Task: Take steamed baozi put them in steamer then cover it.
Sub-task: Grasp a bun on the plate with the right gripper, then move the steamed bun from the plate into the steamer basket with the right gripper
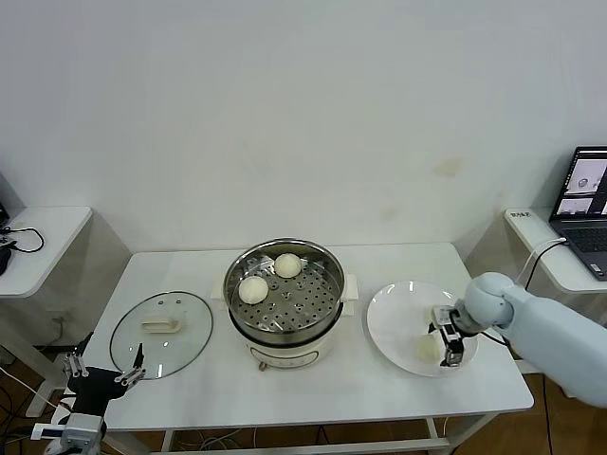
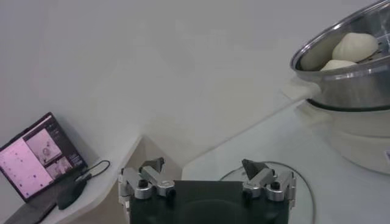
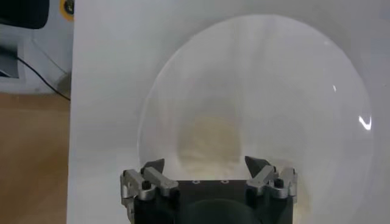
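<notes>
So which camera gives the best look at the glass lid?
The head view: the whole cover lies flat on the table, left of the steamer. The left wrist view catches only an arc of its rim; the right wrist view shows none.

Hidden or unclear from my station:
- baozi [image 3: 210, 141] on the plate [image 3: 317, 91]: blurred, and I cannot tell whether the fingertips touch it.
- steamer [image 2: 350, 67]: cut by the left wrist view's edge.
- laptop [image 1: 586, 204]: cropped at the head view's edge.
- left arm: mostly out of the head view.
</notes>
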Controlling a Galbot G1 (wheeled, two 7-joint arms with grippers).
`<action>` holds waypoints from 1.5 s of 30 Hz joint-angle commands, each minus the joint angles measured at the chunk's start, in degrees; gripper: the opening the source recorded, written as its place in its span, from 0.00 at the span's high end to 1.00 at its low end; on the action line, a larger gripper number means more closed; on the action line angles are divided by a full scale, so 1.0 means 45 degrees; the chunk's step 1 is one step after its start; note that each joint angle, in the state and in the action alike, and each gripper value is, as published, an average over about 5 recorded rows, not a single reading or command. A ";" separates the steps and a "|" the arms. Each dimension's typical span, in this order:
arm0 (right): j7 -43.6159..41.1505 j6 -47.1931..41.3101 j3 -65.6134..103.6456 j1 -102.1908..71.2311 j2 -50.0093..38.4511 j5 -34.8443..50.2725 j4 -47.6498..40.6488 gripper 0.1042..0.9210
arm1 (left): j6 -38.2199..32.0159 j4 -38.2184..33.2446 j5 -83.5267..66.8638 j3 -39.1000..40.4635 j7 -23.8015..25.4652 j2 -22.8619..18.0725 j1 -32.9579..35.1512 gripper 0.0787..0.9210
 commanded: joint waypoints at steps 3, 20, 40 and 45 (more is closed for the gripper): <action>0.0009 -0.0076 0.0194 -0.0203 0.0220 0.0077 -0.0155 0.27 | -0.0012 -0.0006 -0.0001 -0.0030 -0.0001 -0.0002 0.0014 0.12; -0.0870 -0.0473 -0.1141 0.3734 -0.0404 0.1797 0.0411 0.35 | -0.0026 -0.0089 -0.0048 0.0007 0.0000 0.0029 -0.0083 0.12; -0.0725 -0.1185 -0.4169 1.0341 0.3188 0.5029 -0.0196 0.35 | -0.0019 -0.0082 -0.0211 -0.0215 -0.0001 0.0100 -0.0187 0.12; -0.0491 -0.1331 -0.4771 1.0587 0.4555 0.5565 -0.0353 0.35 | -0.0032 0.0000 -0.0264 -0.0351 -0.0007 0.0082 -0.0181 0.12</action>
